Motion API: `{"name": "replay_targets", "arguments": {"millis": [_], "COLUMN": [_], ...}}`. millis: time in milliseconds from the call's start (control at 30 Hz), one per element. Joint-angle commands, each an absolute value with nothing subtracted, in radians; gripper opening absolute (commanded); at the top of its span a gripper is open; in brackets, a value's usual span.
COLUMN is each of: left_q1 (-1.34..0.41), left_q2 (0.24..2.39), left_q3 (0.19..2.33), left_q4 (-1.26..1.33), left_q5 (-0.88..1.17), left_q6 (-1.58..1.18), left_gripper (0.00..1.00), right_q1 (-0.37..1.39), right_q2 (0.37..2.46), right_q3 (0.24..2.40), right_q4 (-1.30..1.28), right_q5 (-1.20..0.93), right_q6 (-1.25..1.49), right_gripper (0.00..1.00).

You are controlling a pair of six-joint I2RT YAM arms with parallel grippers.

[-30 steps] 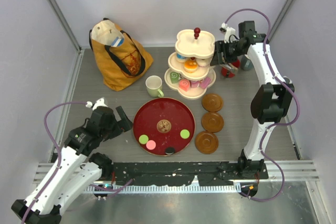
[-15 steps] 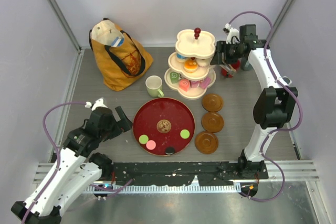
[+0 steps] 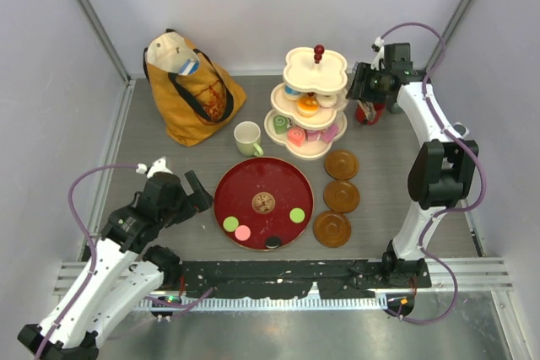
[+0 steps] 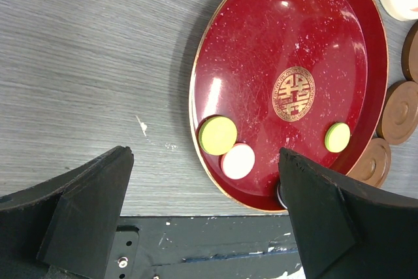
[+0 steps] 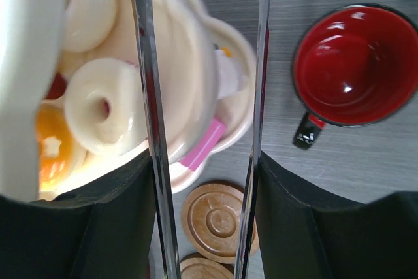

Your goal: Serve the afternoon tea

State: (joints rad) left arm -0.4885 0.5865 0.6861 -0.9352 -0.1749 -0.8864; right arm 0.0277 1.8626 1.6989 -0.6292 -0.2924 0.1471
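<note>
- Right claw [image 3: 369, 90] has drifted right and back over the last second, away from the top tier of the tiered stand [image 3: 314, 69] and toward the red mug [image 3: 371, 112]. Its jaws have narrowed a little.
- Left claw [image 4: 204, 152]: same pose as before. Nothing on the bench [image 3: 169, 166] has shifted.
- Right claw state: jaws roughly half apart holding a pair of metal tongs. In the wrist view the stand's rim shows through the gap, and the red mug sits outside it, beside one finger.
- Left claw state: jaws wide and empty, hovering by the near-left rim of the red tray [image 3: 253, 179].
- Task items:
  - Most pastries [image 3: 306, 105] sit on the stand's tiers.
  - Four small ones lie on the tray.
  - The pale green mug [image 3: 247, 137] stands on the bench between the tote bag [image 3: 190, 90] and the stand.
  - The red mug stands upright on the bench just right of the stand, under the right claw.
- Three coasters [image 3: 342, 196] lie bare, right of the tray.
- Risk, judged: the claw is lined up with the stand's edge, not the mug. Closing or dropping here could catch the rim and tip the stand, spilling pastries.
- Risk, judged: a sideways correction this close could knock the mug over or push it away.
- Risk, judged: tongs may be too narrow for the mug's body, so a rim or handle grip could slip.
</note>
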Motion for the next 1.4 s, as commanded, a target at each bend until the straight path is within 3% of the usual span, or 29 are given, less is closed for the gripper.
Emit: {"name": "replay_targets", "arguments": {"millis": [0, 267, 500, 700, 800, 967, 1367], "left_q1": [-0.483, -0.485, -0.486, -0.485, -0.483, -0.483, -0.485], "left_q2": [0.584, 0.592, 0.595, 0.584, 0.569, 0.564, 0.557], "left_q3": [0.687, 0.690, 0.695, 0.689, 0.684, 0.689, 0.670], "left_q4": [-0.914, -0.911, -0.900, -0.920, -0.928, -0.954, -0.950], "left_q5": [-0.183, -0.184, -0.173, -0.158, -0.150, -0.141, -0.117], "left_q6": [-0.890, -0.890, -0.890, -0.894, -0.902, -0.904, -0.913], "left_gripper": [1.00, 1.00, 1.00, 1.00, 1.00, 1.00, 1.00], "right_q1": [0.015, 0.014, 0.052, 0.389, 0.611, 0.900, 1.172], "right_q2": [1.798, 1.648, 1.416, 1.243, 1.157, 1.140, 1.201], "right_q3": [1.703, 1.634, 1.537, 1.496, 1.419, 1.286, 1.105], "right_q4": [-0.587, -0.647, -0.638, -0.718, -0.721, -0.753, -1.008], "right_q5": [-0.089, 0.187, 0.179, 0.374, 0.327, 0.074, -0.109], "right_q6": [0.248, 0.327, 0.331, 0.275, 0.272, 0.223, 0.271], "right_gripper": [0.59, 0.59, 0.58, 0.59, 0.59, 0.59, 0.59]}}
